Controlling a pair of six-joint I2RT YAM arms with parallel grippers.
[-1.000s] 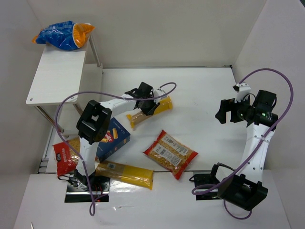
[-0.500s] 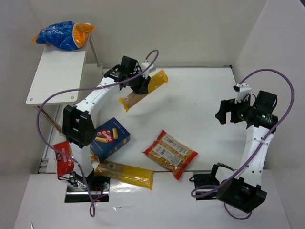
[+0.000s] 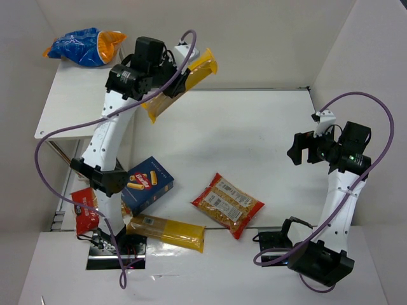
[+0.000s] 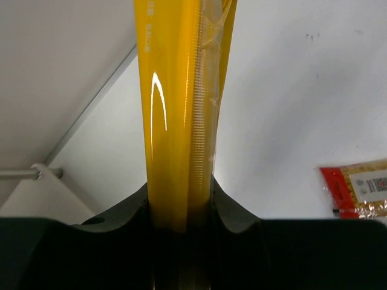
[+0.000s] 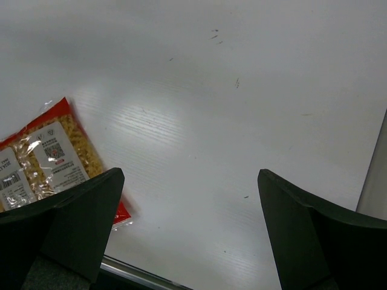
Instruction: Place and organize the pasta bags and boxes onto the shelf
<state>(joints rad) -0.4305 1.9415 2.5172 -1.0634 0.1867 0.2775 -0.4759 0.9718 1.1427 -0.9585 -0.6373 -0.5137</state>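
My left gripper [image 3: 166, 84] is shut on a long narrow yellow pack [image 3: 194, 71] and holds it in the air beside the white shelf [image 3: 73, 105]. In the left wrist view the pack [image 4: 178, 103] runs up from between my pads [image 4: 230, 211]. A blue-and-orange pack [image 3: 86, 46] lies on the shelf's far end. The blue box [image 3: 147, 183], a red-trimmed pack [image 3: 227, 204] and a second long yellow pack [image 3: 166, 232] lie on the table. Another red-trimmed pack [image 3: 84, 211] lies by the left arm's base. My right gripper [image 3: 304, 147] is open and empty above the table.
The shelf's thin metal legs [image 3: 126, 67] stand close to the left arm. White walls enclose the table at the back and sides. In the right wrist view the red-trimmed pack [image 5: 48, 157] lies left of my open fingers [image 5: 91, 211].
My left arm has lifted the long yellow pack off the table and swung it back and to the left, up beside the shelf. The right arm has not moved.
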